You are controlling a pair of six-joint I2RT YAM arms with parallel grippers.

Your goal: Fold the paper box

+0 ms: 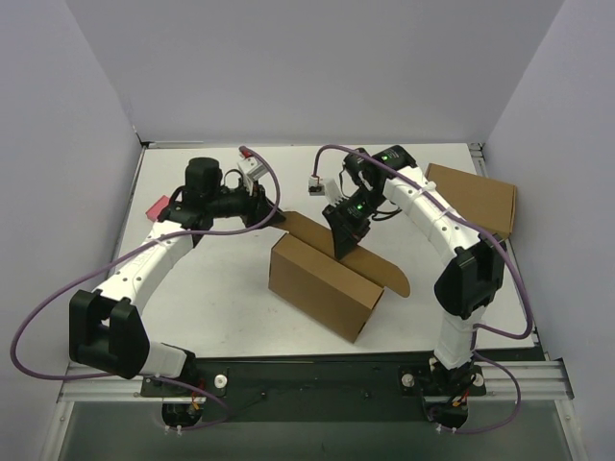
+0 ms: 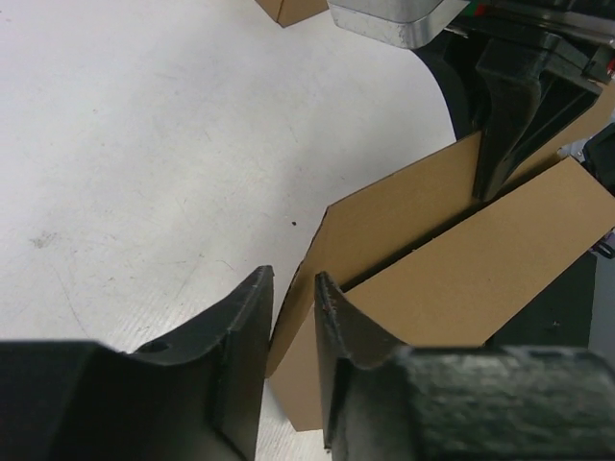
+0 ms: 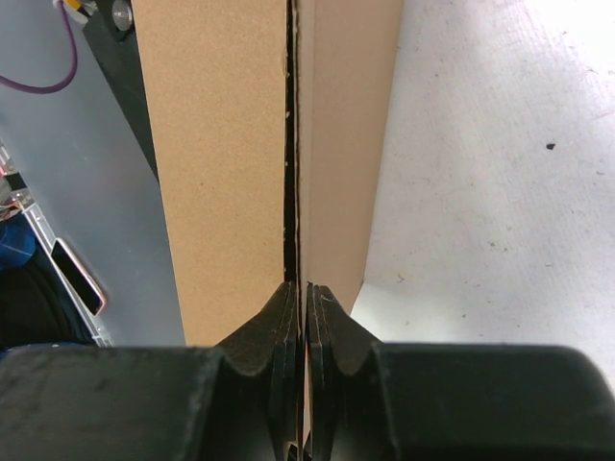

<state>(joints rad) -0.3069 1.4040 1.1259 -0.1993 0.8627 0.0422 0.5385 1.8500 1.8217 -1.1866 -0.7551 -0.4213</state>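
Note:
The paper box [image 1: 322, 286] is a brown oblong box in the middle of the table, its top covered by a flat panel and its flaps spread out behind it. My right gripper [image 1: 344, 238] comes down onto its far long wall. In the right wrist view the gripper [image 3: 306, 286] is shut on a thin cardboard edge of the box [image 3: 226, 144]. My left gripper [image 1: 272, 215] is at the box's far left end. In the left wrist view its fingers [image 2: 293, 279] stand a narrow gap apart over the rounded edge of a flap [image 2: 384, 226]. I cannot tell if they touch it.
A second, fully formed brown box [image 1: 476, 197] sits at the back right; its corner shows in the left wrist view [image 2: 288, 10]. A small pink block [image 1: 154, 205] lies at the left wall. The table's front rail [image 1: 317, 370] runs near the box's front.

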